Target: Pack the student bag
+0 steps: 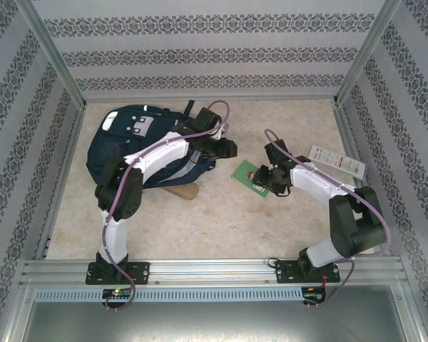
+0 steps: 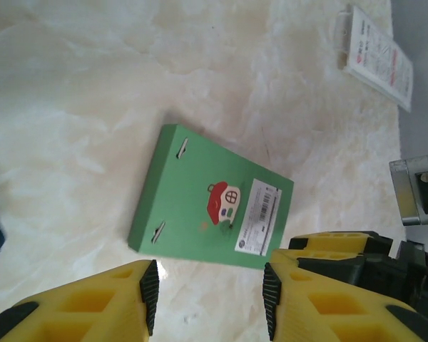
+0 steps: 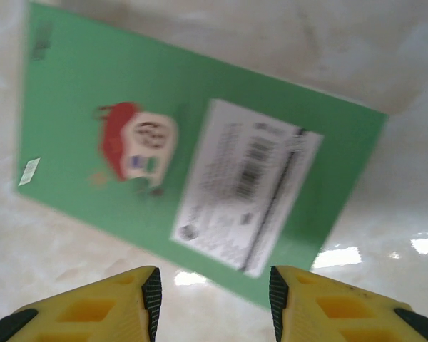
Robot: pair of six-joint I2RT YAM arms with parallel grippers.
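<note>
right claw point(image 3: 214, 303) spread, empty, hovering just over the green notebook point(image 3: 78, 78). left claw point(image 2: 210, 299) also spread, nothing pinched, near the same notebook. student bag point(image 1: 118, 153) lies far-left on the table point(image 1: 200, 228), left arm crossing over it. bag looks soft and floppy and will likely sag, so grab a strap or seam by the opening, not a loose panel.
</note>
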